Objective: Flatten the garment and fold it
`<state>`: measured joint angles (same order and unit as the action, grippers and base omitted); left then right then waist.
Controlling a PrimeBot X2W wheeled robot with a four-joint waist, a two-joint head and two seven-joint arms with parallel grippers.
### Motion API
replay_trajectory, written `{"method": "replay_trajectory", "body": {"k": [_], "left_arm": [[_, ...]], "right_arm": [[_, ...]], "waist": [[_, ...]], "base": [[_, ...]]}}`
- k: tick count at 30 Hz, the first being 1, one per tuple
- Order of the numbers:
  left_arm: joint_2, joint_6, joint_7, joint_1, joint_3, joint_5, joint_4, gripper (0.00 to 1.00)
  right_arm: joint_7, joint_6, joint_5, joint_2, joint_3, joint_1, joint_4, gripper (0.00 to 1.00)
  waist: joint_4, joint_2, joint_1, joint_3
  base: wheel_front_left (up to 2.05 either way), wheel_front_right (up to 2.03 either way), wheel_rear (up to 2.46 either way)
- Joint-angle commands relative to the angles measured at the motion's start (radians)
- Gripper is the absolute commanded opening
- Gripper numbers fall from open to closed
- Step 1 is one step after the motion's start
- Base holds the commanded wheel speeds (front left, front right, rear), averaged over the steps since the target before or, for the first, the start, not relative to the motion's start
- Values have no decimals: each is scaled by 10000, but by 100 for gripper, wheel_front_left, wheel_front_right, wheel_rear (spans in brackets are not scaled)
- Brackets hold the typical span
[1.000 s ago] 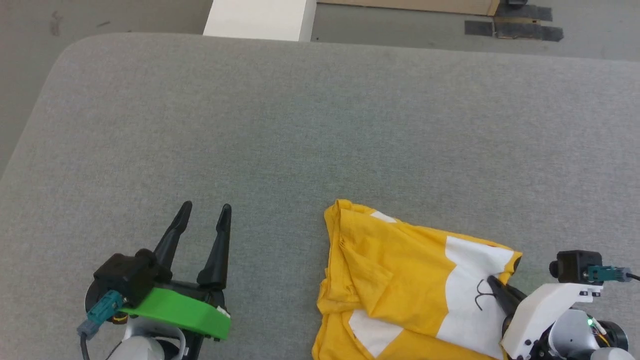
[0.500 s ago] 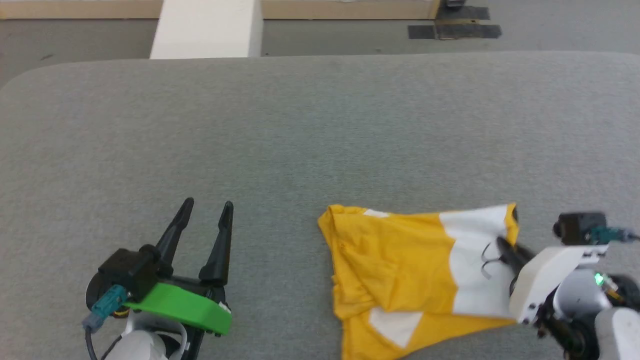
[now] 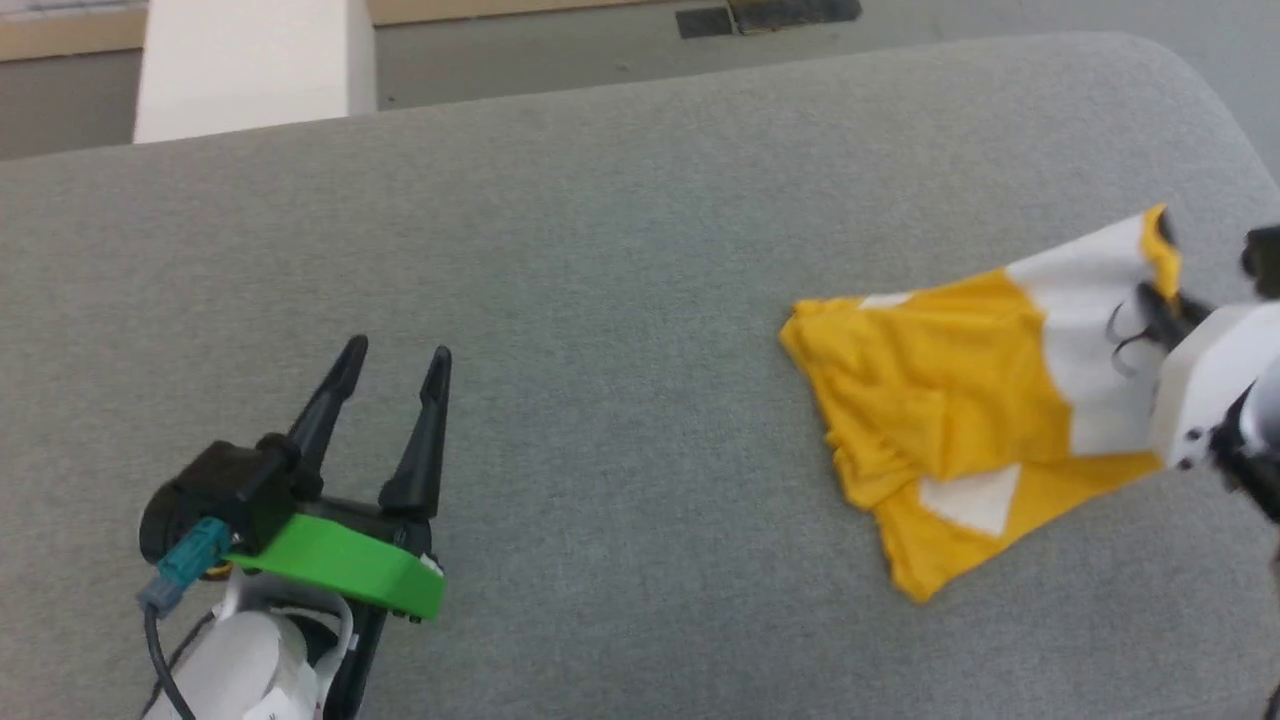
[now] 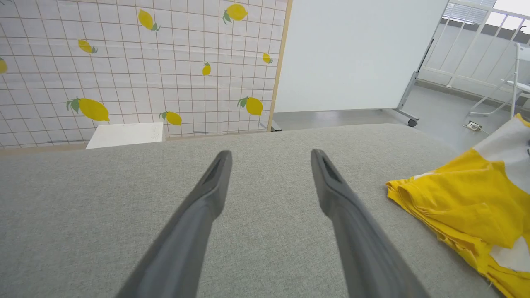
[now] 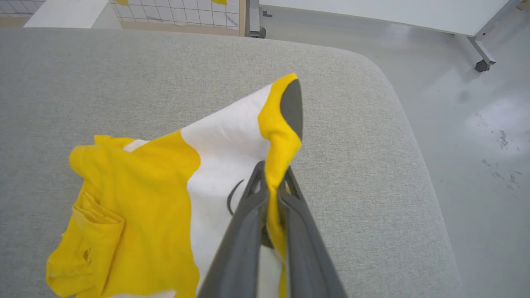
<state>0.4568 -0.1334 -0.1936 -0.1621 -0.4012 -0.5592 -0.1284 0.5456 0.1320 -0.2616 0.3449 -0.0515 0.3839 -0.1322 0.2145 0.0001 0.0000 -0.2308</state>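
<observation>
The garment (image 3: 950, 390), a bright yellow T-shirt with white patches and black marks, lies bunched on the grey padded table's right side. One edge is lifted off the surface. My right gripper (image 3: 1150, 305) is shut on that raised edge; in the right wrist view the garment (image 5: 136, 194) has a yellow fold pinched between the fingers of the right gripper (image 5: 271, 176). My left gripper (image 3: 395, 360) hovers open and empty over the table at the lower left, well apart from the cloth. The left wrist view has the left gripper (image 4: 271, 159) with the garment (image 4: 468, 203) off to its right.
The grey table (image 3: 600, 250) has a rounded far right corner (image 5: 385, 82) with bare floor (image 5: 476, 124) beyond. A white block (image 3: 250, 65) stands past the far edge. A lemon-print screen (image 4: 136, 66) and a white board (image 4: 356, 49) stand behind.
The right gripper has lifted the garment's edge up and carried it farther from me, stretching the cloth. The head camera has turned right, shifting the background leftward. The left gripper stays open.
</observation>
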Motion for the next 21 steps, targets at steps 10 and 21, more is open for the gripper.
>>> {"method": "replay_trajectory", "body": {"k": [10, 21], "left_arm": [[795, -323, 618, -1123, 351, 716, -1063, 100], [1600, -634, 1246, -2228, 578, 1782, -2404, 100]], "right_arm": [[-286, -13, 504, 1883, -102, 1689, -754, 0], [-1356, -13, 1214, 2967, -1168, 2508, -1875, 0]], "waist": [[769, -1, 0, -2422], [758, -1, 0, -4439]], "base": [[0, 0, 0], [0, 0, 0]]}}
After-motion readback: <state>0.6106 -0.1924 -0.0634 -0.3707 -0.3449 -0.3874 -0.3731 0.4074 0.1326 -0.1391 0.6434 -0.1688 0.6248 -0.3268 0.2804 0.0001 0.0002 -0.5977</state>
